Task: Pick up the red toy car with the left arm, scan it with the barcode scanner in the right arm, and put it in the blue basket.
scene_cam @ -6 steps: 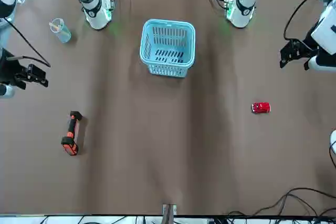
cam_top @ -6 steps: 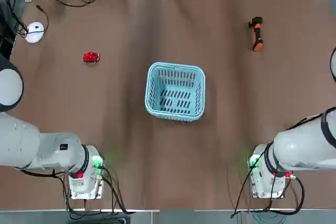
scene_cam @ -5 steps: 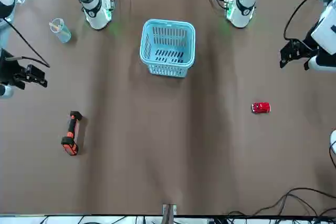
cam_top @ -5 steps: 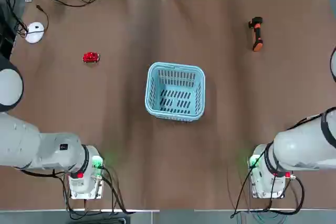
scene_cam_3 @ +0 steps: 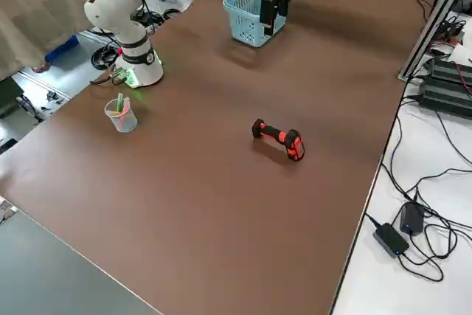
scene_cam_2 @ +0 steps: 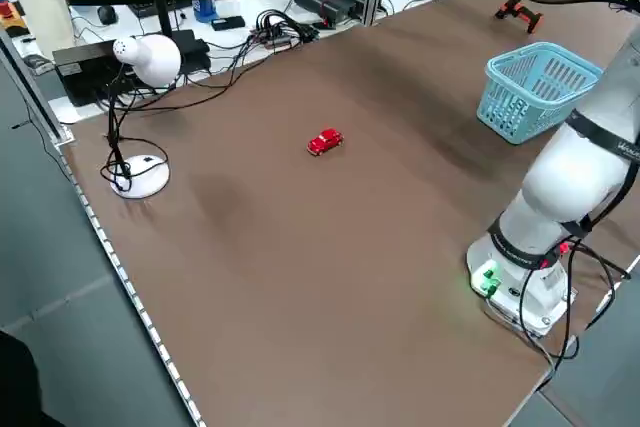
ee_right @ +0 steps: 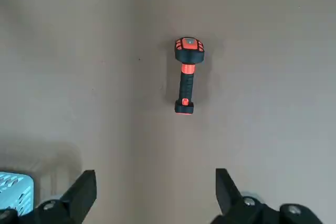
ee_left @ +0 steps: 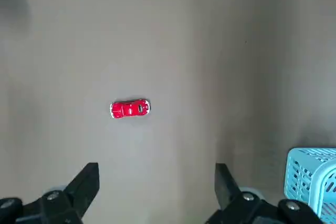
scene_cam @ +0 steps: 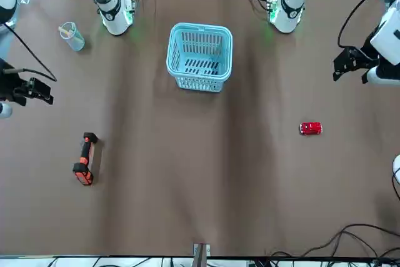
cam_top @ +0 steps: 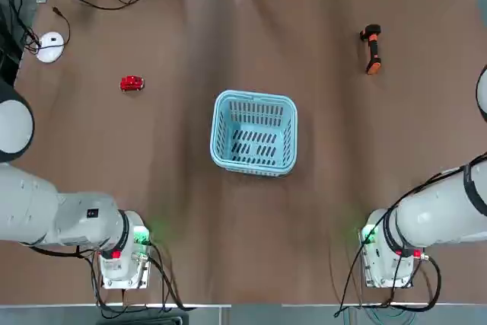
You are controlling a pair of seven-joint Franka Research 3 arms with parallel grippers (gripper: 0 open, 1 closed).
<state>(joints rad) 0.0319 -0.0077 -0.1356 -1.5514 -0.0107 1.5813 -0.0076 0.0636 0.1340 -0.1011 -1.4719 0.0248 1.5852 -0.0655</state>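
The left gripper point(ee_left: 155, 182) hangs high above the left side of the brown table point(cam_top: 175, 211), its two fingers point(ee_left: 86, 182) spread wide apart with nothing between them and touching nothing. In its wrist view the red toy car point(ee_left: 130, 108) lies on the tabletop well below and ahead of the open fingers, clear of both. From overhead the red toy car point(cam_top: 132, 83) sits alone on the left half of the table, toward the far edge, well apart from the blue basket point(cam_top: 253, 133) and near neither arm base. The front view shows the left gripper point(scene_cam: 350, 62) as a dark shape at the table's right edge, raised off the surface.

The right gripper point(ee_right: 155, 187) is likewise held high with its fingers point(ee_right: 84, 187) parted wide and empty. The barcode scanner point(ee_right: 185, 74) lies flat on the table beneath it, black head at one end and orange handle at the other, untouched. Overhead, the barcode scanner point(cam_top: 370, 48) rests toward the far right corner. In the front view the right gripper point(scene_cam: 31, 90) hovers at the table's left edge.

The blue basket stands upright near the table's centre, between the two arms' sides, with nothing inside it. A clear plastic cup point(scene_cam: 72, 35) stands near the right arm's base, and a white lamp base point(cam_top: 50, 46) lies near the far left corner.
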